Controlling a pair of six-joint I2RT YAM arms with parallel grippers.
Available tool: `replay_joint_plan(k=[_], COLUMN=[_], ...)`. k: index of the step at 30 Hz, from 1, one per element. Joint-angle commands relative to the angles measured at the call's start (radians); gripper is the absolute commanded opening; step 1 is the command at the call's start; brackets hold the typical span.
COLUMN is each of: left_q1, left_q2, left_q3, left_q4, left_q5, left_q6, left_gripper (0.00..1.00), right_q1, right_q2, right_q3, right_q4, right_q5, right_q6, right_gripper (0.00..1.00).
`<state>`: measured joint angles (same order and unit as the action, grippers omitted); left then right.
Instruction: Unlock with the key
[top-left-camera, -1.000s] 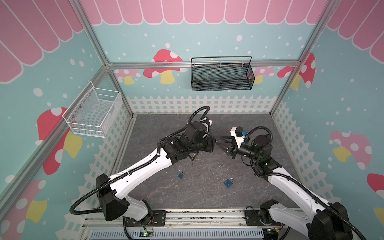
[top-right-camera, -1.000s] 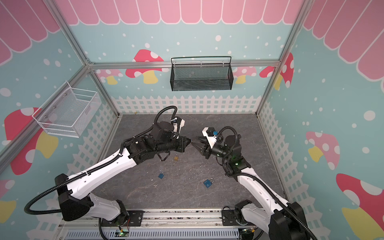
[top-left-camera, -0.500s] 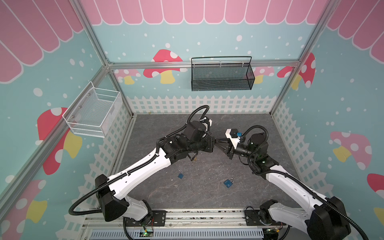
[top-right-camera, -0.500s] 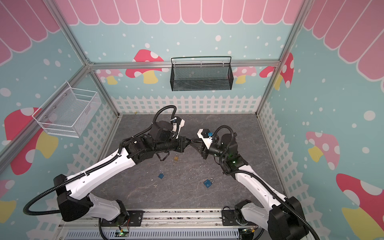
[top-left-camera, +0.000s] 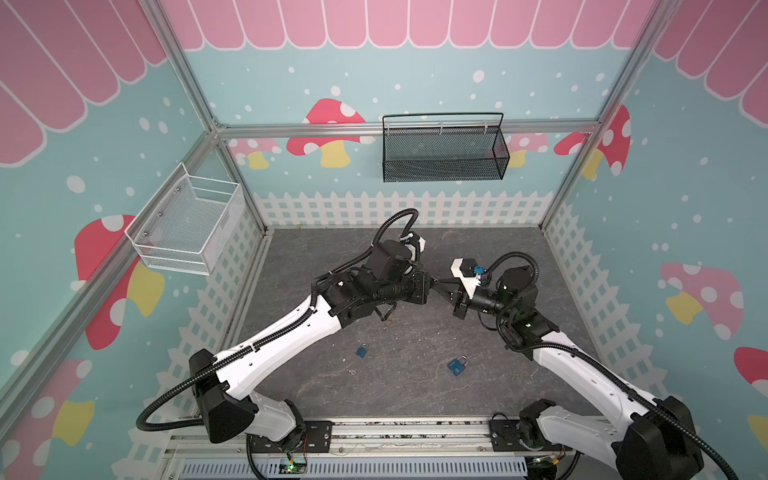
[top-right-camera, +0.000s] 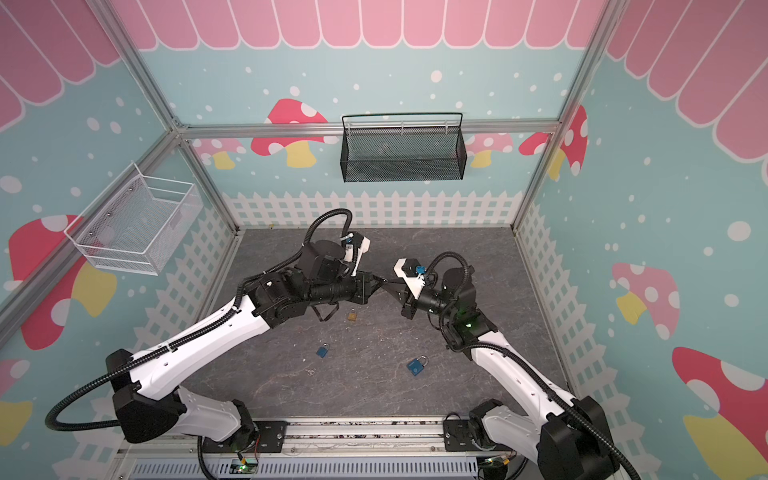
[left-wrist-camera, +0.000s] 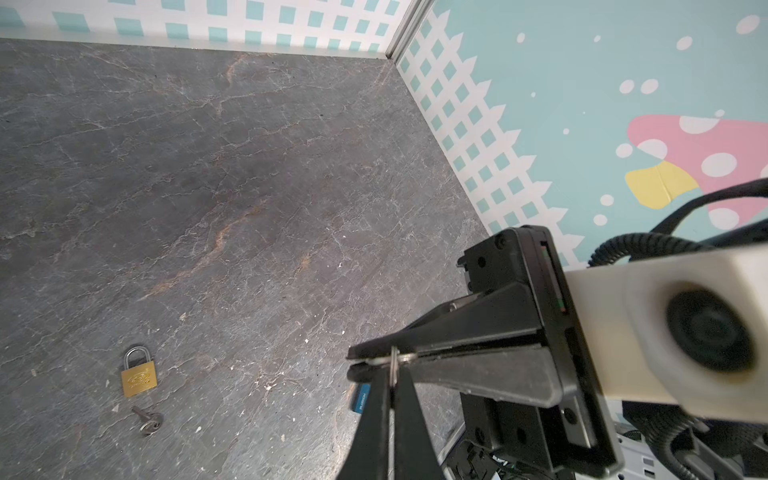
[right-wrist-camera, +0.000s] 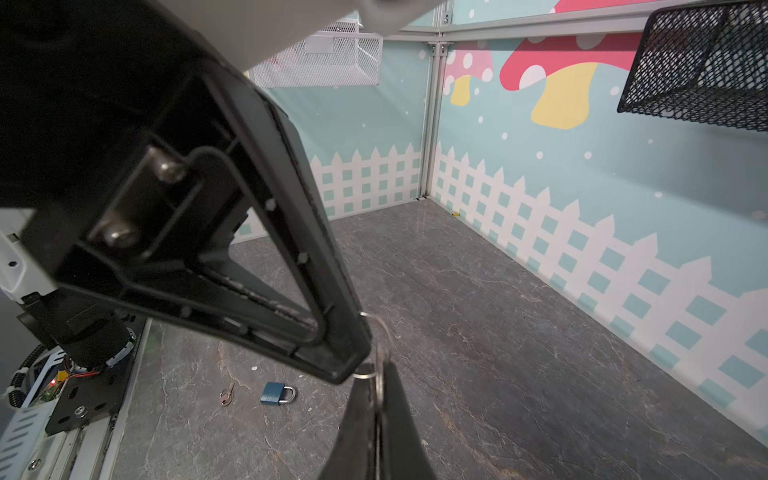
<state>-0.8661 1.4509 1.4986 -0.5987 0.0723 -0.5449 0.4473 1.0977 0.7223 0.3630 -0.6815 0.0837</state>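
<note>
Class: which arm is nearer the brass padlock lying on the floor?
Left. The brass padlock lies close beneath the left arm at its wrist; the right arm is farther off, to the padlock's right.

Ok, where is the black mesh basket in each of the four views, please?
In a top view: black mesh basket hanging at the back, upper middle.
In a top view: same place.
Left wrist view: not in it.
Right wrist view: hanging above the fence print.
Shared landmark: the white fence print, in all four.
</note>
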Motion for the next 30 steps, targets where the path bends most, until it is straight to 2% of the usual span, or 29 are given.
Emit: replay_joint_plan(k=[1,3,6,10,14,19,21,24,30], left_q1=[-0.001,-0.001,0.000,0.001,0.007,0.032,0.041,0.047,0.053], left_q2=[-0.018,-0.030,-0.073,-0.165,-0.273,-0.349,-0.353,-0.334,-0.296], left_q3=[0.036,0.038,0.004,-0.125,-0.310,-0.458,-0.485,-0.495,-0.484], left_q4=[-0.016,-0.016,0.002,0.116,0.304,0.492,0.564,0.640,0.705], left_q5=[0.001,-0.015,-0.062,-0.090,-0.071,0.044,0.129,0.226,0.333], left_q6=[0.013,0.023,0.028,0.034,0.049,0.086,0.095,0.105,0.134], left_gripper=[0.00,0.11,0.19,0.25,0.27,0.28,0.28,0.27,0.25], right_q1=[0.008,0.008,0.008,0.008,0.008,0.008,0.008,0.010,0.010], right_q2=[-0.034,-0.041,-0.044,-0.042,-0.051,-0.062,-0.059,-0.059,-0.075], right_q3=[0.023,0.013,0.009,-0.003,-0.002,-0.022,-0.015,-0.012,-0.006], right_q4=[0.026,0.054,0.072,0.145,0.200,0.319,0.336,0.367,0.383], right_q5=[-0.003,0.008,0.048,0.035,0.018,-0.043,-0.070,-0.109,-0.139], right_q6=[0.059,0.130,0.253,0.425,0.558,0.718,0.756,0.789,0.824], right_gripper=[0.00,0.00,0.00,0.00,0.00,0.00,0.00,0.00,0.00])
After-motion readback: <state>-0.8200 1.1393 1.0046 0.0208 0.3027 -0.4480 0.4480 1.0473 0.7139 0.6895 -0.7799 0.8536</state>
